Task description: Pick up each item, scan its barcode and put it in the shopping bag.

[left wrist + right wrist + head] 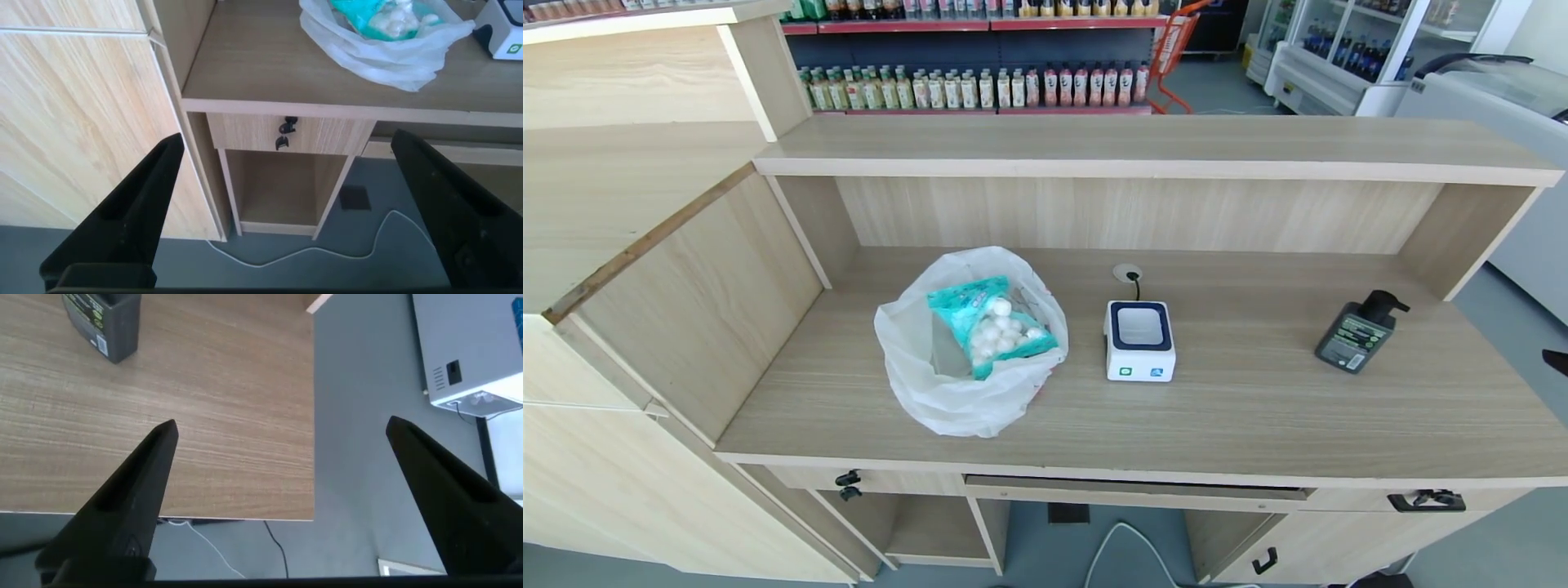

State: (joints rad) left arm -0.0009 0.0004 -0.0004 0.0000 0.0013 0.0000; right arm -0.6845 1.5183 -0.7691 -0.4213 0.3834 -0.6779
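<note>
Wooden counter [1258,408] carries everything for the task: a white plastic shopping bag [947,408], a white scanner [1140,339] just beside it, and a dark pump bottle [1356,335] well apart on the scanner's other side. A teal packet of white balls [988,322] already lies inside the bag's open mouth. The left gripper [288,139] hangs in front of the counter with its jaws spread wide and nothing between them. Straight ahead through the gap is a small drawer with a key in its lock [286,135], and the bag [384,61] sits farther on, past the fingertips, on the counter top. The right gripper [282,423] is also spread wide and holds nothing. The counter's end edge runs through the gap between its jaws, and the bottle [102,322] stands ahead of one fingertip, outside the gap.
</note>
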